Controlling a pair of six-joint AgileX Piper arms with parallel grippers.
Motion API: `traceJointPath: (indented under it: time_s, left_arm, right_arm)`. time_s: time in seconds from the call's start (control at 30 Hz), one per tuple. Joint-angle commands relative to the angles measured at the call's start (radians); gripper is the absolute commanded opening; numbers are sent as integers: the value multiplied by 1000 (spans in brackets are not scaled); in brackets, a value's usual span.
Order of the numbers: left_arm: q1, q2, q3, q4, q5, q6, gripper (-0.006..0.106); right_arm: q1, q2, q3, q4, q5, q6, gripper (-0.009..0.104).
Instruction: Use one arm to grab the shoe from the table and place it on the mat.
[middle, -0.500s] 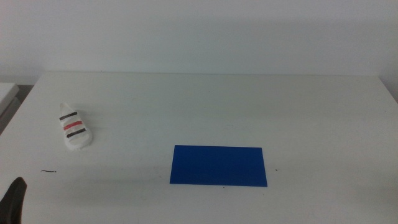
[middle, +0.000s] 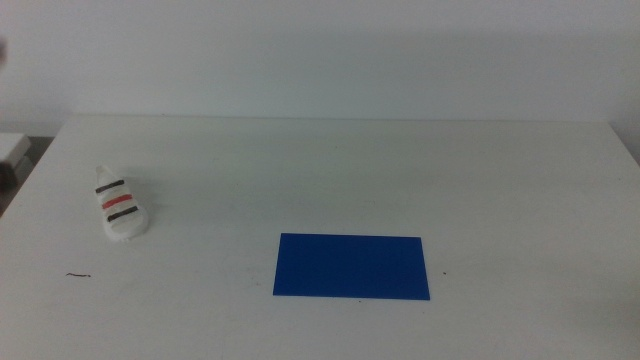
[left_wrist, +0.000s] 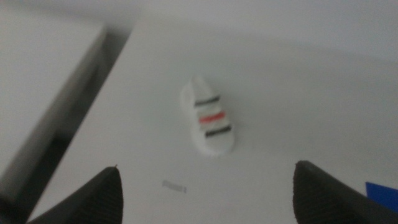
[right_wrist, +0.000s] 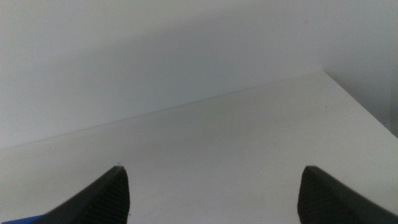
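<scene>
Here we see the shoe (middle: 122, 208) lying near the table's (middle: 400, 170) left edge, the mat (middle: 352, 266) toward the front edge. Left gripper (left_wrist: 205, 180) spread wide, still short of the shoe; right gripper (right_wrist: 211, 186) likewise released, holding nothing.

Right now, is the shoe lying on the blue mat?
No, the shoe lies on the bare table, well apart from the mat.

dark, matte, wedge-shaped fingers (left_wrist: 87, 199) on both grippers
</scene>
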Motion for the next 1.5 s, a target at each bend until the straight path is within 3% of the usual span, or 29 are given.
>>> traceJointPath:
  time_s: [0.0, 0.33, 0.63, 1.3, 1.37, 1.47]
  left_arm:
    - [20, 157, -139, 8, 148, -82, 94]
    - [24, 761, -629, 23, 452, -331, 94]
    - [13, 1108, -833, -11, 431, -333, 94]
    - [-34, 1336, -862, -12, 261, -331, 93]
    - [-34, 1339, -862, -8, 254, -334, 89]
    - [-34, 1341, -862, -1, 259, -341, 72]
  right_arm:
    - [2, -5, 2, -7, -8, -4, 79]
    - [2, -5, 2, -7, -8, -4, 79]
    - [2, -5, 2, -7, -8, -4, 79]
    - [2, -5, 2, -7, -8, -4, 79]
    - [2, -5, 2, -7, -8, -4, 79]
    - [2, -5, 2, -7, -8, -4, 79]
